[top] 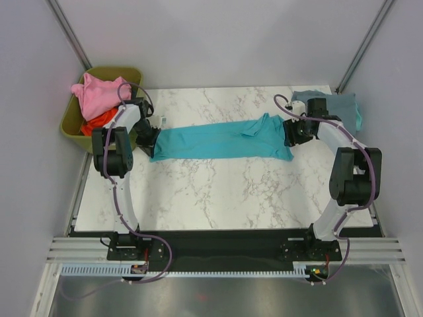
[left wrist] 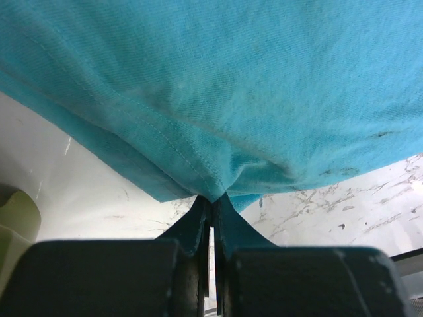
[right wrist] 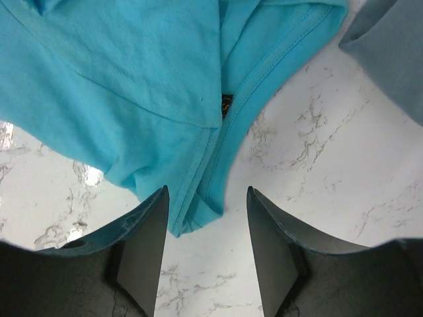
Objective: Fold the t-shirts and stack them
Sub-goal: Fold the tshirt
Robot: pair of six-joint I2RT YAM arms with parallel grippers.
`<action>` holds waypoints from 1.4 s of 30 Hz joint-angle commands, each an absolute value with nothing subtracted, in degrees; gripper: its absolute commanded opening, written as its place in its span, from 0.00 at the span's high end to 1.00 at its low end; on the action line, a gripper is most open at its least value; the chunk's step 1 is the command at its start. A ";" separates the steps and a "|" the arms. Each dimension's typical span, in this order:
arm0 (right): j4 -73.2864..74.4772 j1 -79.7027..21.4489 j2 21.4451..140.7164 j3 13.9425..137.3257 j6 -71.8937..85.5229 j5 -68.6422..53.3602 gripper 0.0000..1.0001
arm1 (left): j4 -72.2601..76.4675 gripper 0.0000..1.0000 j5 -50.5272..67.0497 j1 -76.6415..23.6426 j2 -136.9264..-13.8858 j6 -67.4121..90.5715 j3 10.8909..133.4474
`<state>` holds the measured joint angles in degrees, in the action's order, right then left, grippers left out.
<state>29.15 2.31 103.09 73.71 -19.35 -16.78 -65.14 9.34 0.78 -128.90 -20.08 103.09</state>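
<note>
Teal t-shirt (top: 218,140) lies stretched left to right across the table (top: 218,191) | my left gripper (left wrist: 211,210) is pinched tight on its hem | right gripper (right wrist: 206,224) has jaws apart, straddling the far-end edge, gripping nothing | risk: if I lift with the left alone, the cloth drags and bunches, and the thin pinch may slip.

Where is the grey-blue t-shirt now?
Top view: the grey-blue t-shirt lies at the far right corner of the table, just beyond the right gripper and the collar end of the teal t-shirt.
</note>
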 commanded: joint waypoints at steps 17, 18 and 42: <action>44.20 9.58 114.34 80.32 -25.48 -34.27 0.51 | -67.15 0.98 8.79 0.70 -125.77 -21.97 104.41; 44.64 9.93 115.04 80.68 -25.84 -34.80 0.52 | -67.15 0.98 8.79 0.70 -125.77 -21.97 104.33; 49.83 13.36 116.36 81.38 -28.39 -38.41 0.69 | -67.24 0.98 8.44 0.70 -127.44 -22.06 106.00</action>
